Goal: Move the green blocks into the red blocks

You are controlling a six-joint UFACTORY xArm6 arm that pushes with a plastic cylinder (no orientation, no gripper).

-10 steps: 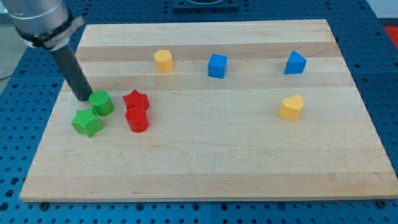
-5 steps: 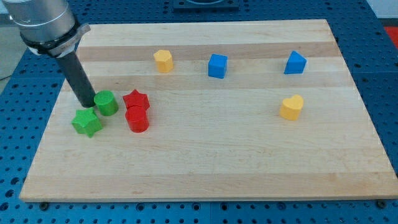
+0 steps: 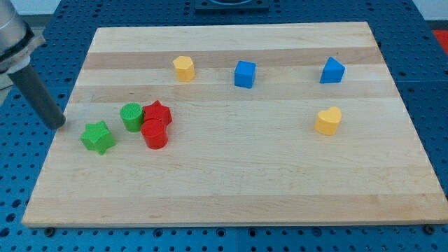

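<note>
At the view's left edge of the wooden board point(image 3: 231, 182), my tip point(image 3: 58, 124) is seen just off the board's side, touching no block; being a plain rod, it holds nothing and has no opening to judge. Relative to the red star block point(image 3: 158, 112), the tip is placed well to the view's left and slightly lower. The green cylinder block point(image 3: 131, 116) is found pressed against the red star's left side, touching it. The red cylinder block point(image 3: 154, 134) is set directly below the red star, in contact with it, and appears to touch the green cylinder as well. The green star block point(image 3: 97, 137) is located to the lower left of the red star, apart from it and near the green cylinder. Above and to the right of the red star, a yellow block point(image 3: 183, 68) and a blue cube point(image 3: 244, 73) are seen; farther right, a blue wedge-like block point(image 3: 332, 71) and a yellow heart-shaped block point(image 3: 327, 120) are placed well apart from it.
</note>
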